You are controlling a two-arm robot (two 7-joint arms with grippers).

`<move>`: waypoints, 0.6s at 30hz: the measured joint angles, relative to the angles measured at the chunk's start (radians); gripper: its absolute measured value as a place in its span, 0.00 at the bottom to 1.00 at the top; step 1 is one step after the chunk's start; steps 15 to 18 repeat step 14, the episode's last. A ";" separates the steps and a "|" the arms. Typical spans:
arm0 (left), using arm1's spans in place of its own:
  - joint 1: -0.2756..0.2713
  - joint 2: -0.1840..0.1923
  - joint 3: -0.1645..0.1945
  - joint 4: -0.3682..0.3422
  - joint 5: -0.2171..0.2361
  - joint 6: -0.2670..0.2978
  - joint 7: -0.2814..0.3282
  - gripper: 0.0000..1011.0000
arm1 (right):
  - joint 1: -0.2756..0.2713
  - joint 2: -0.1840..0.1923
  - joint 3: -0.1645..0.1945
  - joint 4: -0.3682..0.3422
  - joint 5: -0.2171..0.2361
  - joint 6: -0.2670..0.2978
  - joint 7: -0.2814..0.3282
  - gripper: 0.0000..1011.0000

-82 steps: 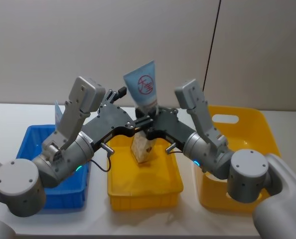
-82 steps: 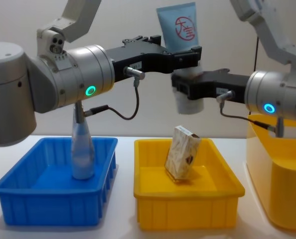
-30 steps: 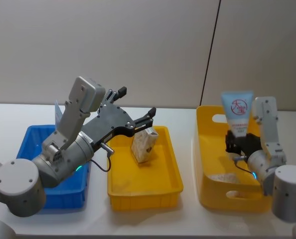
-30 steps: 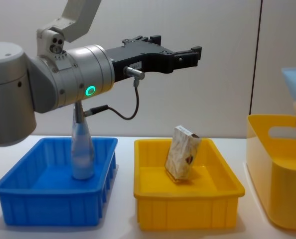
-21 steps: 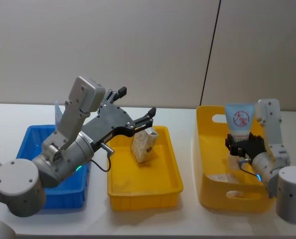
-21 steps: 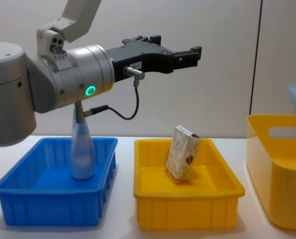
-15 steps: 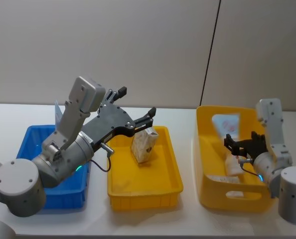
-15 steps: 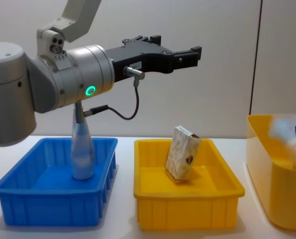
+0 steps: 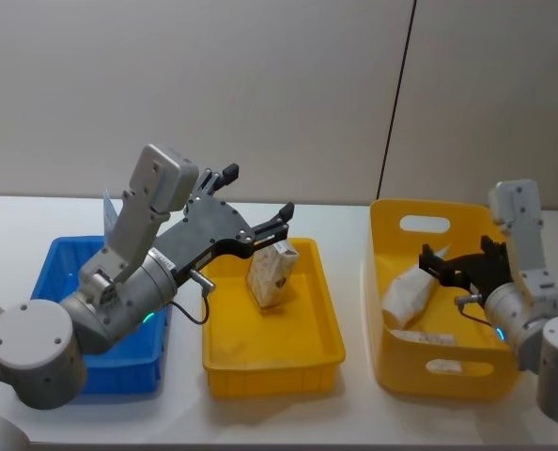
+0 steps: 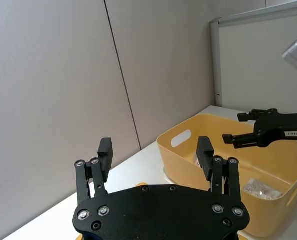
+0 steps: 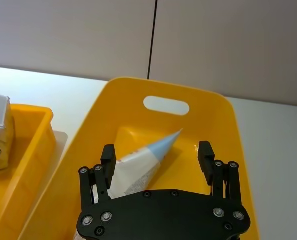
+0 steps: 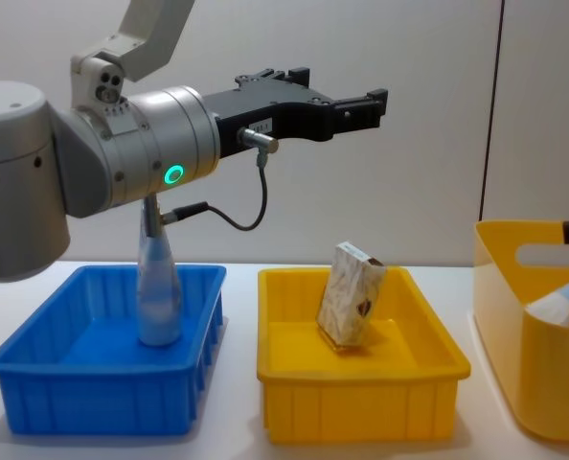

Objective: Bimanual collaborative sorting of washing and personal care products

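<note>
Pale blue-and-white squeeze tube lying in the tall yellow plastic bin, both end effectors released.

We see the pale blue-and-white squeeze tube point(image 9: 408, 292) lying tilted inside the tall yellow plastic bin point(image 9: 396, 352), its flat end toward the bin's handle slot, with our right end effector point(image 9: 457, 262) spread wide just above it and holding nothing. Taking the shallow yellow plastic tray point(image 9: 270, 362) as landmark: the tall bin stands to its right on the white worktop point(image 9: 354, 423), a small whitish patterned cardboard carton point(image 9: 271, 272) leans upright inside it, and a blue plastic bin point(image 9: 129, 366) sits to its left with another tube point(image 12: 158, 292) standing in it. Our left end effector point(image 9: 257, 202) hangs high over the tray's far edge, fingers apart and empty.
</note>
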 joint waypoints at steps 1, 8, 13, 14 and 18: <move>0.000 0.000 0.000 0.000 0.000 0.000 0.000 0.99 | 0.000 0.000 0.000 0.000 0.000 0.000 0.000 0.99; 0.000 0.000 0.000 0.000 0.000 0.000 0.000 0.99 | -0.015 0.007 0.007 -0.029 0.001 -0.015 0.017 0.99; 0.000 0.000 0.000 0.000 0.000 0.000 0.000 0.99 | -0.023 0.011 0.011 -0.044 0.003 -0.023 0.026 0.99; 0.000 0.000 0.000 0.000 0.000 0.000 0.000 0.99 | -0.024 0.011 0.011 -0.046 0.003 -0.024 0.027 0.99; 0.000 0.000 0.000 0.000 0.000 0.000 0.000 0.99 | -0.024 0.011 0.011 -0.046 0.003 -0.024 0.027 0.99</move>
